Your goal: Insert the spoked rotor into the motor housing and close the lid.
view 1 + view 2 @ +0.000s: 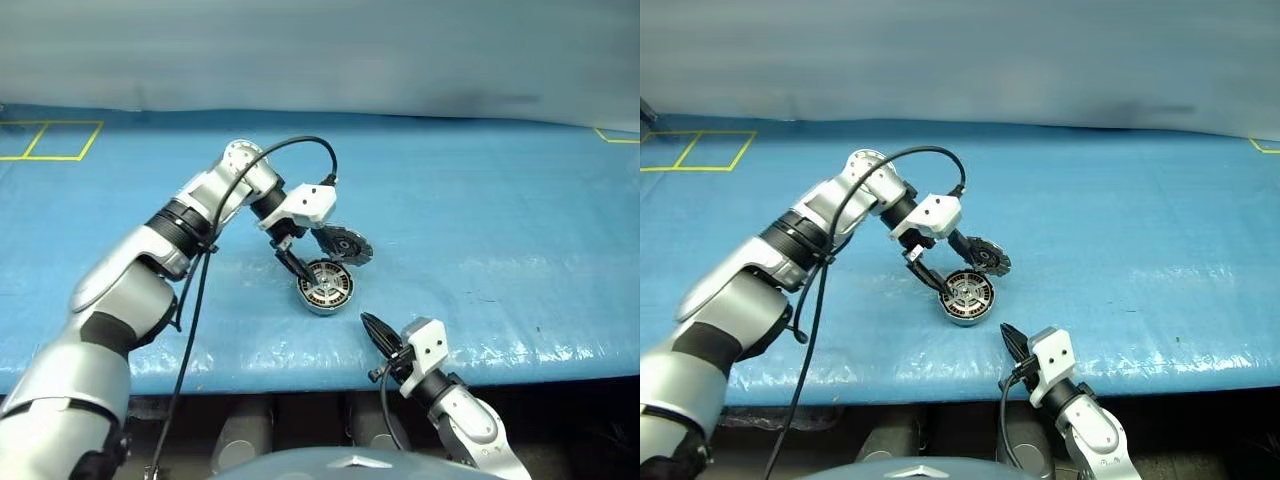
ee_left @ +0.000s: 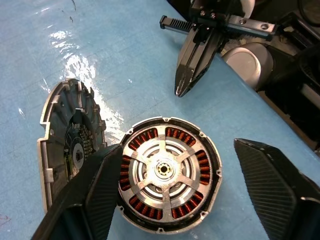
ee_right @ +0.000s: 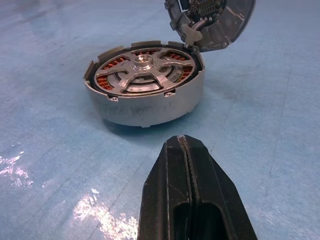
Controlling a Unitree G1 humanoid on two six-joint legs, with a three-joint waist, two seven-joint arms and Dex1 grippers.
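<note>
One step looks done: the rotor (image 2: 164, 170) sits in the housing (image 3: 150, 107) on the blue table (image 1: 500, 220). Our left gripper (image 2: 200, 200) hovers above, fingers apart and empty (right gripper (image 3: 186, 165) pressed together). Next we must swing the upright lid (image 2: 67, 145) down.

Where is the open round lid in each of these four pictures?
Left eye view: the lid stands open behind the motor housing, mid-picture.
Right eye view: lid, just behind the housing.
Left wrist view: lid beside the housing, partly behind a black finger.
Right wrist view: lid tilted up behind the housing.
Shared landmark: the housing's copper windings.
</note>
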